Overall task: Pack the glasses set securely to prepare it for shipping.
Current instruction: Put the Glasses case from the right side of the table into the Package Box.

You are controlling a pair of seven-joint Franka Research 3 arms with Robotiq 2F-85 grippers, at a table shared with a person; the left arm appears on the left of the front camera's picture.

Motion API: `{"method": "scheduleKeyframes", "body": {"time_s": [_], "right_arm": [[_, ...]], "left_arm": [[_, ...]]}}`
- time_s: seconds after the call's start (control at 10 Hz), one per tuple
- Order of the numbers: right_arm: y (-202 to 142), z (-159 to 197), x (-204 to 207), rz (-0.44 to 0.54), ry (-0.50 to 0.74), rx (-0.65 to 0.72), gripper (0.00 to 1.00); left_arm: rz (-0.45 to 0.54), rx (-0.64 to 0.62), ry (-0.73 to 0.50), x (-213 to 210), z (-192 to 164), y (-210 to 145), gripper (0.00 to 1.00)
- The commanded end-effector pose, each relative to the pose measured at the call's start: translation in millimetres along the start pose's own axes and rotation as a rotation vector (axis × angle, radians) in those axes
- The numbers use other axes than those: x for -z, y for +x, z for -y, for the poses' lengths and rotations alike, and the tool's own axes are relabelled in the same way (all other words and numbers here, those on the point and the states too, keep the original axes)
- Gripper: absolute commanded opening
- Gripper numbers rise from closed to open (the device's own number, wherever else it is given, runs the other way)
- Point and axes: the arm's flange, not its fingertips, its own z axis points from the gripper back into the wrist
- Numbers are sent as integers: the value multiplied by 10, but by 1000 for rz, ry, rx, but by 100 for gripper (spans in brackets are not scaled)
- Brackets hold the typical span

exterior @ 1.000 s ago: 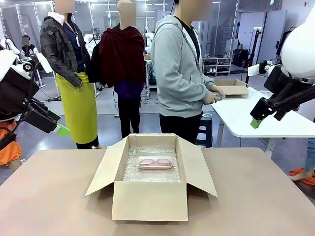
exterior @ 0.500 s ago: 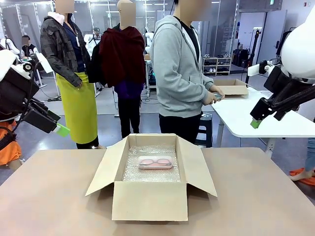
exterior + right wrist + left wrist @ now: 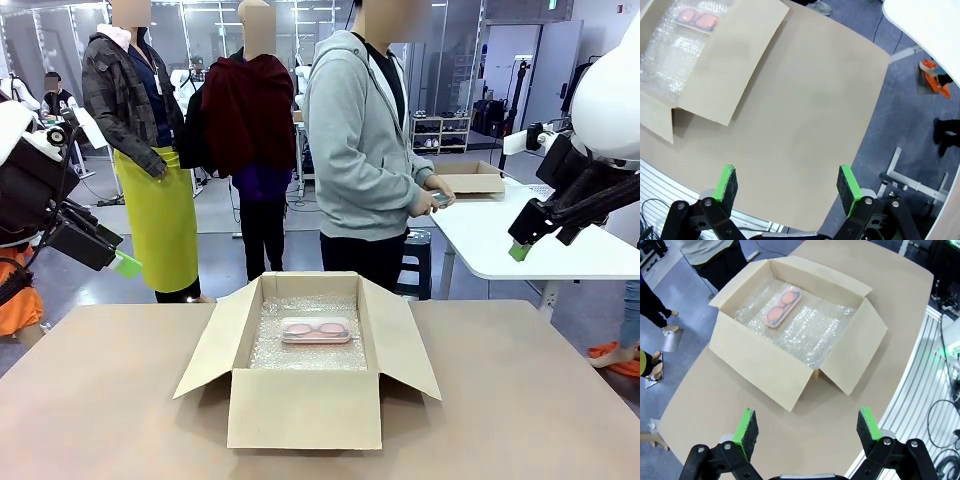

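An open cardboard box (image 3: 305,405) stands mid-table, lined with bubble wrap (image 3: 300,352). The pale pink glasses case (image 3: 316,330) lies flat on the wrap near the far wall, also in the left wrist view (image 3: 782,308) and the right wrist view (image 3: 697,19). A person in a grey hoodie (image 3: 360,140) stands beyond the table, turned right, holding a small flat greenish thing (image 3: 440,199); I cannot tell what it is. My left gripper (image 3: 125,265) (image 3: 807,424) hangs open, high at the left. My right gripper (image 3: 518,250) (image 3: 786,182) is open, high at the right. Both are empty.
The tan table (image 3: 520,400) has bare room on both sides of the box, whose flaps (image 3: 405,340) spread outward. Behind at the right stands a white table (image 3: 500,240) with a second cardboard box (image 3: 470,178).
The person's hands with the small greenish thing have shifted slightly. Both arms and the pink case are where they were.
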Motion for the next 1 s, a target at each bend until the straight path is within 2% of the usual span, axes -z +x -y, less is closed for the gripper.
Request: {"method": "scheduleKeyframes", "body": {"time_s": [0.0, 0.9], "right_arm": [[-3, -9, -13, 1, -12, 6, 100], [-3, -9, -13, 1, -12, 6, 100]], "left_arm": [[8, 4, -2, -15, -1, -3, 100], [8, 4, -2, -15, -1, -3, 100]]}}
